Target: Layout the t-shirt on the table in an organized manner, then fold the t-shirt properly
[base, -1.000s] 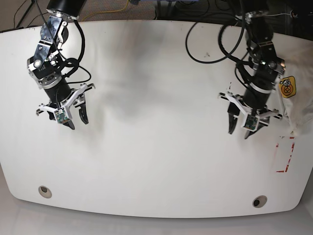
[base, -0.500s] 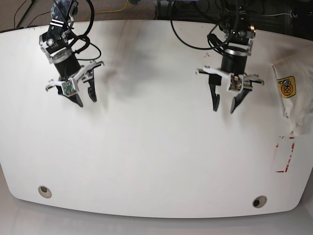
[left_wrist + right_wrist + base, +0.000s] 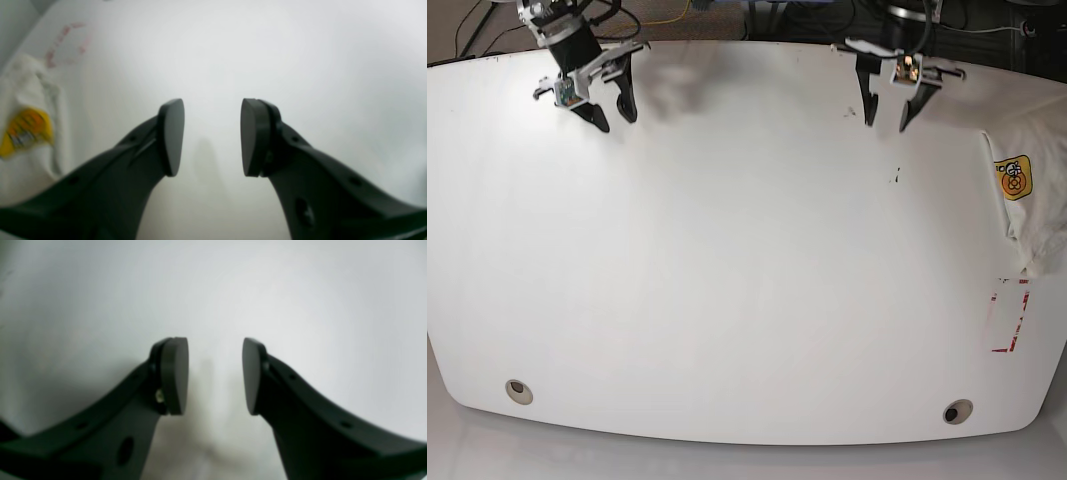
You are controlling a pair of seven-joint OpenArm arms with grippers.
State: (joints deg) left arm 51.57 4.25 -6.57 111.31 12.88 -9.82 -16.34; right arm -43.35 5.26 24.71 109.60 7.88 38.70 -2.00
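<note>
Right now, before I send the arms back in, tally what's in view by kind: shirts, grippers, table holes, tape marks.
Shirts: 1, the t-shirt at the table's edge
Grippers: 2, the left gripper and the right gripper, both open and empty
Holes: 2, one grommet hole and another grommet hole
Tape marks: 1, the red tape rectangle
Total: 6

Black curved jaws with flat oval pads (image 3: 171,136).

The t-shirt (image 3: 1033,195) lies bunched at the surface's (image 3: 747,280) right edge in the base view, with the tape rectangle (image 3: 1010,317) just in front of it. Both hands hang over the far edge: the left hand (image 3: 885,112) nearer the t-shirt, the right hand (image 3: 614,115) well apart at the opposite end.
</note>
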